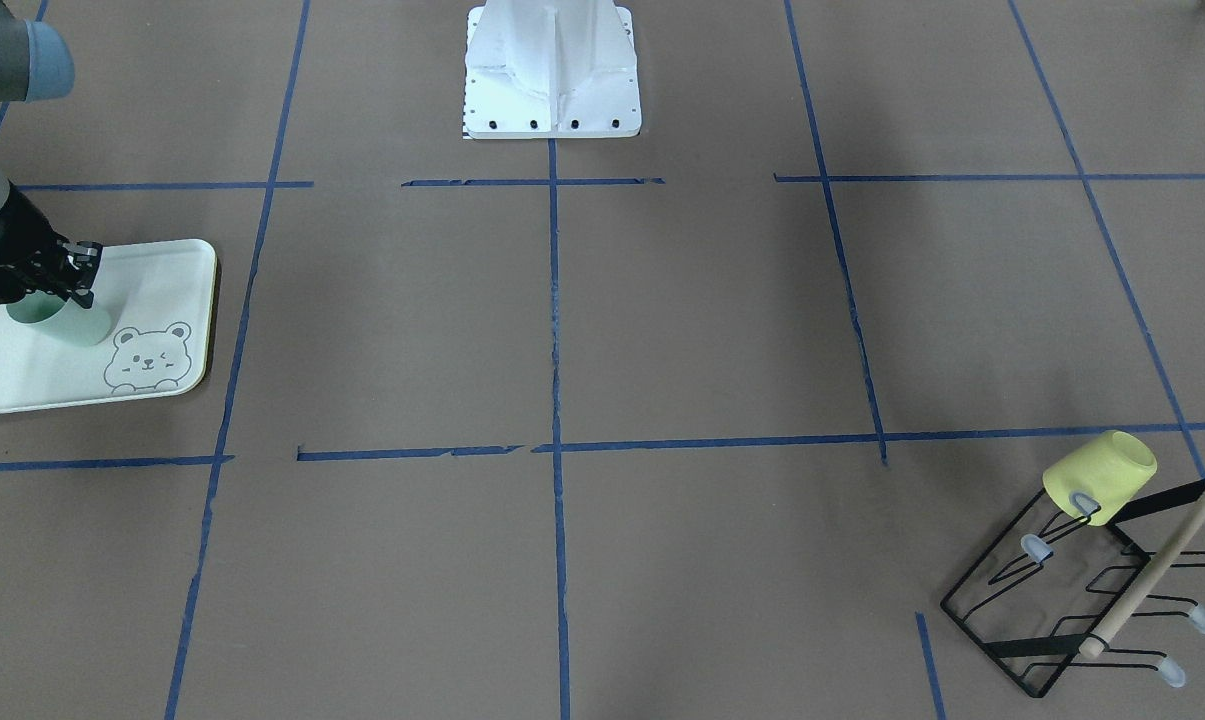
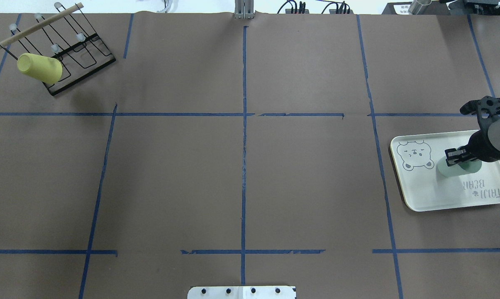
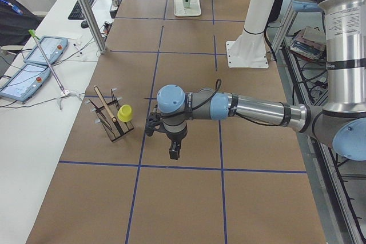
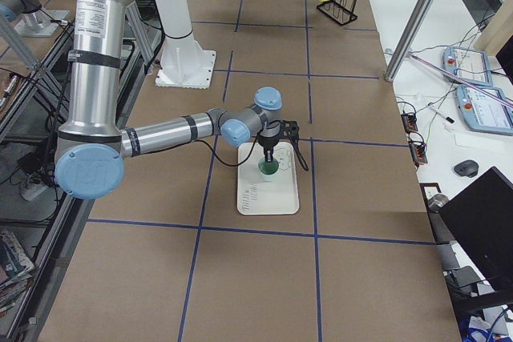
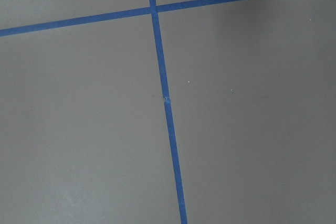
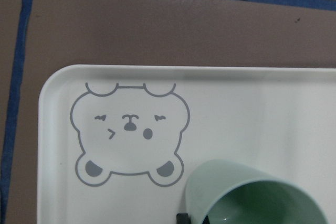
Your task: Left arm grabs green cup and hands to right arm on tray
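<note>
Green cup point(image 1: 87, 322) is on the tray point(image 1: 152, 280), standing mouth up just beside the bear drawing point(image 6: 128, 135), on the side of it toward the tray's middle. My right claw point(image 2: 456, 158) is right over the mouth. The fingers come down at the rim, and the wrist view catches one dark fingertip point(image 6: 182, 219) just outside the cup wall. I cannot tell whether they are squeezing that wall or standing slack around it. No view shows the gap cleanly.

Here is what matters: the cup's long axis runs straight up off the tray, in line with the claw above it. So I judge the clean exit to be a straight lift along that axis. Any sideways drift with a finger at the rim could tip the cup toward the bear.

The right arm is plainly the nearer one. My left claw point(image 3: 173, 154) hangs over bare table well apart from the tray, and I cannot tell whether its fingers are spread or together. The yellow cup point(image 2: 40, 68) sits far across the table from the tray.
</note>
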